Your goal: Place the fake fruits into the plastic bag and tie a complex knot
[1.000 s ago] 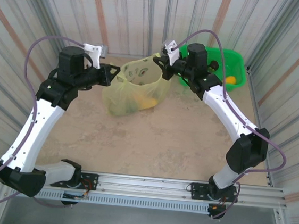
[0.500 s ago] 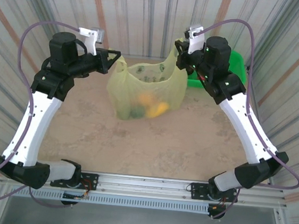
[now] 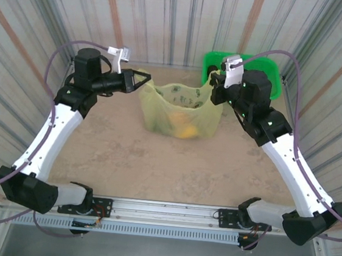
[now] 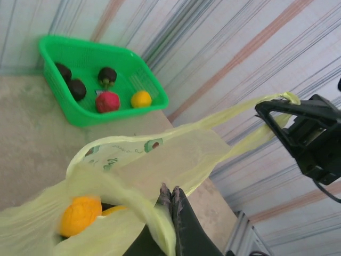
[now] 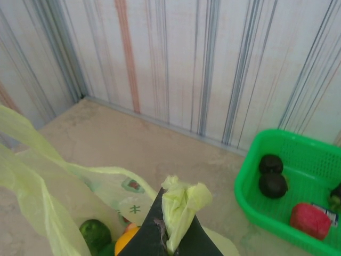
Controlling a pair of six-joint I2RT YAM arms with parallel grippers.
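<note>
**Bag part-filled, fruit left in basket, no knot yet**

Top: thin translucent yellow-green plastic bag rests mid-worktop, stretched between two forward-reaching arms. Left fingers and right fingers each pinch a handle.
Left wrist: glossy fake fruits inside the bag; dark, red and orange ones lie in the green plastic basket.
Right wrist: fingers clamped on the bunched handle.
</note>
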